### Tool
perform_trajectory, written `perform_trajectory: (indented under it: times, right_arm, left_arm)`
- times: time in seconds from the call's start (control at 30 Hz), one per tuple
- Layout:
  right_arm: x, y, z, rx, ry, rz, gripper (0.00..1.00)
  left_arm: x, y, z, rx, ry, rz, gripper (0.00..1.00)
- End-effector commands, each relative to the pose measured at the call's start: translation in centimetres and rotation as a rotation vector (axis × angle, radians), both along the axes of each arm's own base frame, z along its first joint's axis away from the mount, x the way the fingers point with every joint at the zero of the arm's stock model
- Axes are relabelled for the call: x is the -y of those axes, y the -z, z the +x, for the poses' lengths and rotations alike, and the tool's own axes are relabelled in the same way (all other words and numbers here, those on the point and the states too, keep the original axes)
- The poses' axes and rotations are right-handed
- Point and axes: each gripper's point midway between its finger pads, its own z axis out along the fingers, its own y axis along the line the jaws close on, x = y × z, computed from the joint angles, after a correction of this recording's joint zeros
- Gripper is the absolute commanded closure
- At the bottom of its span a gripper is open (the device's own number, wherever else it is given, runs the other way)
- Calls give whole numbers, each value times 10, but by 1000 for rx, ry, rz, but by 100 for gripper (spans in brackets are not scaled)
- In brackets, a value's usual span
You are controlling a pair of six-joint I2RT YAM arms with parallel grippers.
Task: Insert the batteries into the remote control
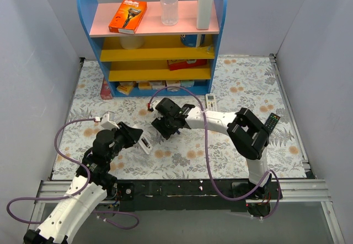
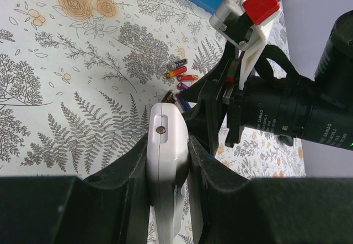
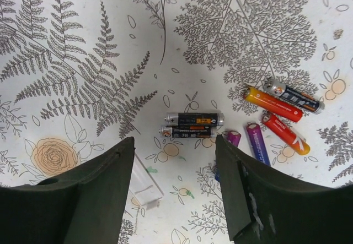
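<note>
Hovering spread wide above the floral-patterned table point(image 3: 83, 45), the right hand point(image 3: 174, 142) straddles two dark cylindrical batteries point(image 3: 193, 125); orange, red and purple cells point(image 3: 274, 104) lie at 3 o'clock; the left hand point(image 2: 168, 150) clamps the long slim white remote control point(image 2: 162, 125); likely the picking step; next, lower and pinch one cell.

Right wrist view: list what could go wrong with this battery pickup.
1. The two dark batteries lie touching under the open right gripper; closing may catch both or flick one away.
2. A purple battery lies by one finger and could be knocked.
3. The left gripper holds the remote control close to the right arm; they might collide.
</note>
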Motion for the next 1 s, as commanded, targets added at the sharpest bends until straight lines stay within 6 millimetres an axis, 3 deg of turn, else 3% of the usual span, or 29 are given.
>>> perform_trajectory:
  times: [0.0,0.5,0.63,0.97]
  right_arm:
    - [-4,0,5,23,-1,-24,33]
    - [2,21,9,30,0,-101,35]
    - [7,20,6,30,-12,-110,45]
    - [31,27,-7,19,-8,-142,56]
  left_arm:
    - [-1,-17,1,31,-11,-14,100]
    - [0,-18,0,29,-8,-19,100]
    - [-1,-18,1,28,-12,-17,100]
    - [5,-17,6,47,7,-26,100]
